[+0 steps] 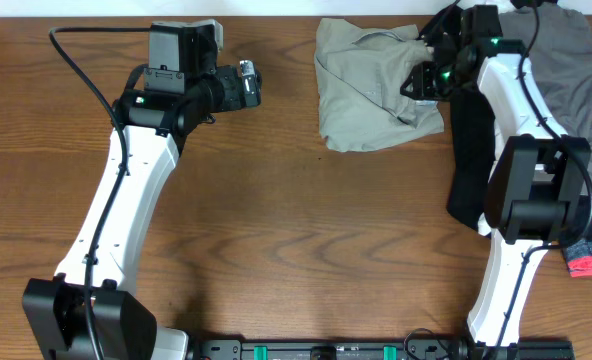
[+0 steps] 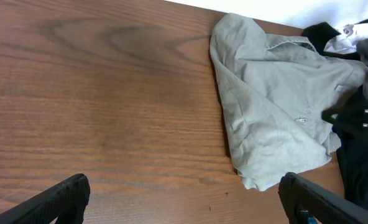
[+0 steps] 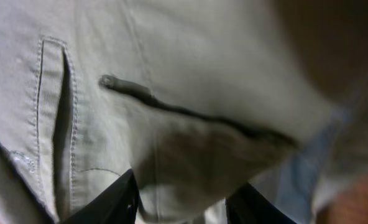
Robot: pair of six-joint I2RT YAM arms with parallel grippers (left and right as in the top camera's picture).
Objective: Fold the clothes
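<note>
The pale khaki-green clothes lie crumpled at the far middle-right of the wooden table. They also show in the left wrist view, and fill the right wrist view with a stitched pocket seam. My right gripper is at the garment's right edge, and its fingers are closing on a bunched fold of the cloth. My left gripper hovers left of the garment, apart from it, open and empty.
A darker grey garment lies at the far right. A black garment hangs down beside the right arm and shows in the left wrist view. A red and blue cloth sits at the right edge.
</note>
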